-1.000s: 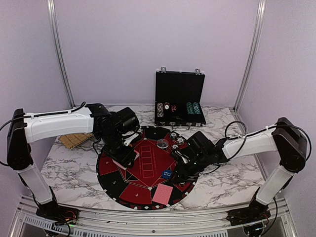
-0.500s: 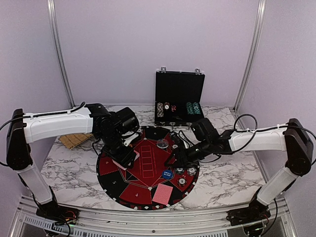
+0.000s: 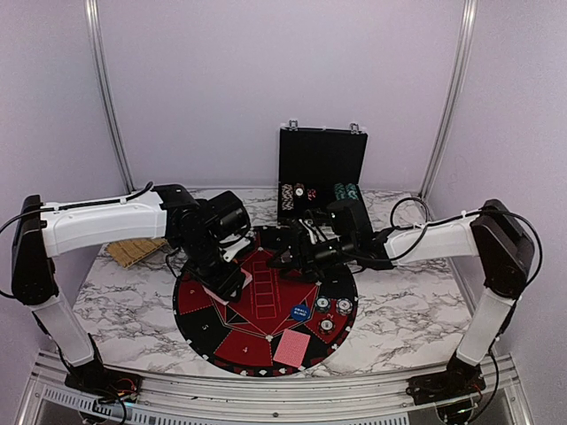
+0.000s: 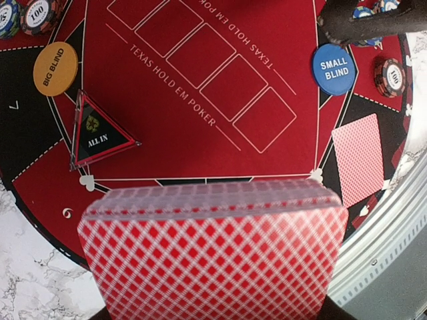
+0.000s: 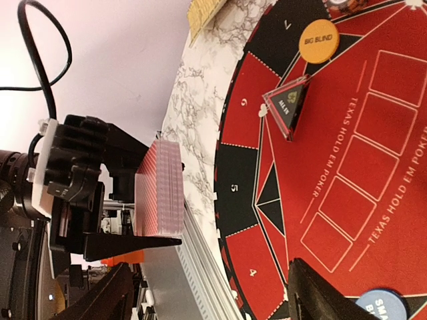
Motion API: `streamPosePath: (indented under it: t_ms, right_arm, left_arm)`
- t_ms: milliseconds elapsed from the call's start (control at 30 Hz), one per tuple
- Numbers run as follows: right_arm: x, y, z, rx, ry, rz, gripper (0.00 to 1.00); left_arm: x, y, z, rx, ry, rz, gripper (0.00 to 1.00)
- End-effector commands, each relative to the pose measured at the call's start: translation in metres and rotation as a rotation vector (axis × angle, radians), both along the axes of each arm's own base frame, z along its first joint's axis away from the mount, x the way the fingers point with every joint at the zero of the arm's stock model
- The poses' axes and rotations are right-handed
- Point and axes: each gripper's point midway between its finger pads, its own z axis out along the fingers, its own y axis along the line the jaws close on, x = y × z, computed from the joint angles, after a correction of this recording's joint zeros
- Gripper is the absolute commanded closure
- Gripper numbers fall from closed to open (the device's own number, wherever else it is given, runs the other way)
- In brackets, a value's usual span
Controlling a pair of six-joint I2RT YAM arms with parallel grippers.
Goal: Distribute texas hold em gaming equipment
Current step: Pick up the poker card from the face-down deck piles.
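1. Top view:
   - The left arm reaches in from the left with its wrist bent down. The left gripper (image 3: 226,283) hangs over the left part of the round mat (image 3: 252,341), closed on a deck of red-backed cards (image 3: 241,277).
   - The right arm lies stretched low across the tabletop (image 3: 399,310). The right gripper (image 3: 285,258) is over the mat's far centre, close to the left wrist.
   - With the wrists this near, a sweep by either arm could clip the other and jolt the deck loose.
   - Three poker chips (image 3: 344,305) sit by the mat's right rim, near the Small Blind disc (image 3: 301,312).
   - One face-down card (image 3: 291,348) lies at the near edge.
2. Left wrist view:
   - The deck fills the lower frame and hides the fingers holding it.
   - The Big Blind disc (image 4: 55,68) and the triangular All In marker (image 4: 100,130) rest on the mat.
   - Dealing one card could drag several off.
3. Right wrist view:
   - The gripper's fingers are spread wide with nothing between them.
   - A careless descent could knock the All In marker.
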Motion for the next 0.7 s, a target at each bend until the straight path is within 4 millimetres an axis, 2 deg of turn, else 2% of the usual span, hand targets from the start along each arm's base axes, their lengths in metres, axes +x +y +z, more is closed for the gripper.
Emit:
streamPosePath:
  t_ms: [0,367,667]
  right_arm:
    - [0.000,0.027,0.027,0.117,0.003,0.039,0.23]
    - [-0.005,0.052,0.027,0.167,0.035,0.081,0.23]
    - [-0.008,0.063,0.025,0.188,0.056,0.098,0.26]
  left_arm:
    - [0.002,-0.011,0.019,-0.062,-0.032,-0.029,0.57]
    - [0.000,-0.013,0.023,-0.073,-0.037,-0.034,0.57]
    - [0.002,-0.013,0.027,-0.078,-0.048,-0.031,0.57]
